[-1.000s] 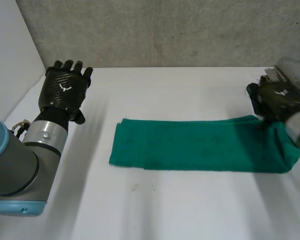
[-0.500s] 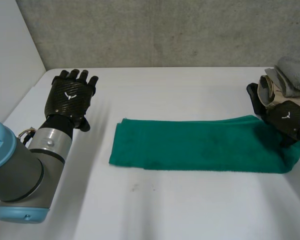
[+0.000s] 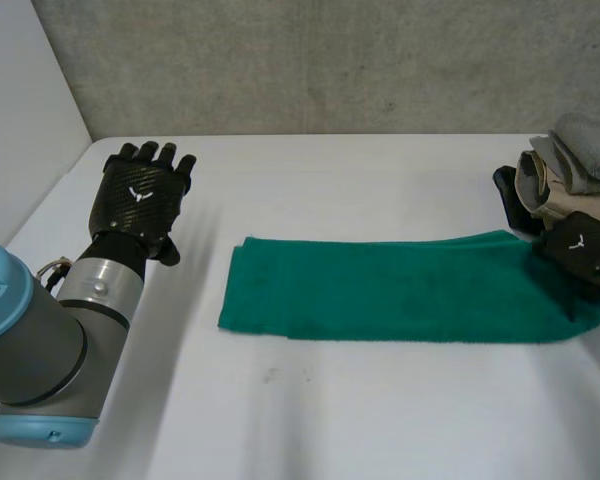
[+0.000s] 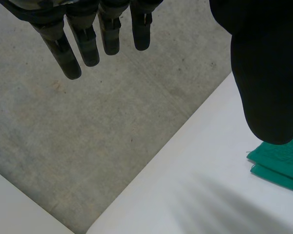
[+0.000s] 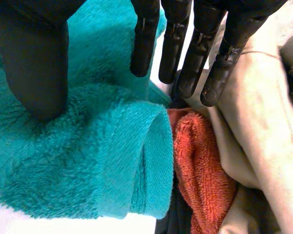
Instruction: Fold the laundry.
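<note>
Head: high at near edge, looking down over worktop.
Wrists: close-up, looking forward from each wrist.
Shared: green towel.

Your white table is softly lit. Beyond the table's far edge stands a mottled grey concrete wall; a plain white panel closes the table's left side.
</note>
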Tool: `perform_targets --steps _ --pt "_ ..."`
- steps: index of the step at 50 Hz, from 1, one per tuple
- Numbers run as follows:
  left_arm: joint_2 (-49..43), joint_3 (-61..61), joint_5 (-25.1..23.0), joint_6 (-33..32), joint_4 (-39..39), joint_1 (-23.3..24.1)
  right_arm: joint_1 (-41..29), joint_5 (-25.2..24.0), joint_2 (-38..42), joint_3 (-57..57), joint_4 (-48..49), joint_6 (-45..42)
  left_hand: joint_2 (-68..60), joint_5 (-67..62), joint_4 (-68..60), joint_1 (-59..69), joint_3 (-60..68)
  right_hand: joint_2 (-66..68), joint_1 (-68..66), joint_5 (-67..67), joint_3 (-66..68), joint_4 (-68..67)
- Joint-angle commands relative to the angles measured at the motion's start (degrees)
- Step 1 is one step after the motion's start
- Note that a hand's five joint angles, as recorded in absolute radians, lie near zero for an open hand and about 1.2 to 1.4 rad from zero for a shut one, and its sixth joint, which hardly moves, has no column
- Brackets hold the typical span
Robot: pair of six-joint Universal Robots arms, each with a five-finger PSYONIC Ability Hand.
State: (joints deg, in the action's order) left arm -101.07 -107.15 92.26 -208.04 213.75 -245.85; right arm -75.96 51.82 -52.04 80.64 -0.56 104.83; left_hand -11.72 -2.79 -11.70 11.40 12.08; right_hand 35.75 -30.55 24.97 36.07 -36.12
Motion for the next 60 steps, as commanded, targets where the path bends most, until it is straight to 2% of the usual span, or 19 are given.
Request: perform_targets --steps 1,3,7,16,23,30,31,32,34,37,42,46,54,60 --pt "0.0 0.0 -0.1 0.0 0.0 0.0 0.7 0.1 3.3 -2.6 -1.7 -6.2 1.7 2.8 1.7 -1.4 -2.1 9.0 -14.2 9.7 8.6 -8.6" --pt "0.0 0.0 -0.1 0.0 0.0 0.0 0.7 0.4 3.4 -3.0 -1.7 -6.4 1.7 2.8 1.7 -1.4 -2.1 13.8 -19.0 14.6 13.5 -13.5" --pt "0.0 0.1 -0.1 -0.1 0.0 -0.1 0.7 1.1 3.9 -3.8 -1.6 -6.4 1.7 2.8 1.7 -1.4 -2.1 44.2 -49.4 45.0 43.8 -43.8" --pt "0.1 0.0 0.0 -0.1 0.0 0.0 -1.5 4.0 0.4 -3.0 -1.5 -5.4 1.7 2.8 1.7 -1.4 -2.1 44.2 -49.4 45.0 43.9 -43.9" --pt "0.6 0.1 0.0 0.0 0.0 -0.2 -13.1 5.0 -7.6 -2.7 -1.4 -1.8 1.7 2.8 1.7 -1.4 -2.1 44.2 -49.4 45.0 43.9 -43.9" --pt "0.8 0.0 0.0 0.0 0.0 -0.4 -16.6 8.7 -9.2 -4.4 -1.4 6.7 1.7 2.8 1.7 -1.4 -2.1 44.2 -49.4 45.0 43.9 -43.9" --pt "0.9 0.0 0.0 0.0 -0.1 -0.4 -16.5 8.8 -9.3 -3.7 -1.5 10.1 1.7 2.8 1.7 -1.4 -2.1 19.8 -25.0 20.6 19.5 -19.5" --pt "0.9 0.0 0.0 0.0 -0.1 -0.3 -16.4 8.6 -9.4 -3.3 -1.6 11.7 1.7 2.8 1.7 -1.4 -2.1 8.8 -14.0 9.5 8.4 -8.4" --pt "1.0 -0.1 0.0 0.0 -0.1 -0.3 -16.3 8.2 -9.7 -2.7 -1.8 14.0 1.7 2.8 1.7 -1.4 -2.1 4.4 -9.6 5.2 4.1 -4.1" --pt "1.2 -0.1 0.0 0.0 -0.1 -0.2 -13.3 7.9 -10.0 -1.4 -2.0 15.8 1.7 2.8 1.7 -1.4 -2.1 4.3 -9.5 5.1 4.0 -3.9" --pt "1.2 -0.3 0.0 0.4 -0.2 -0.1 0.0 7.0 -10.6 2.7 -3.3 12.3 1.7 2.8 1.7 -1.4 -2.1 4.4 -9.6 5.2 4.1 -4.1" --pt "1.2 -0.7 -0.1 0.5 -0.1 -0.1 5.9 5.6 -10.5 5.1 -6.0 10.6 1.7 2.8 1.7 -1.4 -2.1 4.8 -10.0 5.6 4.5 -4.4" --pt "1.2 -0.8 -0.1 0.5 -0.1 0.2 14.6 1.3 -9.7 10.1 -5.9 10.2 1.7 2.8 1.7 -1.4 -2.1 8.1 -13.3 8.9 7.8 -7.8" --pt "1.2 -0.8 -0.1 0.5 -0.1 0.2 16.4 -3.1 -7.8 12.1 -2.3 10.7 1.7 2.8 1.7 -1.4 -2.1 8.8 -14.0 9.6 8.5 -8.4"
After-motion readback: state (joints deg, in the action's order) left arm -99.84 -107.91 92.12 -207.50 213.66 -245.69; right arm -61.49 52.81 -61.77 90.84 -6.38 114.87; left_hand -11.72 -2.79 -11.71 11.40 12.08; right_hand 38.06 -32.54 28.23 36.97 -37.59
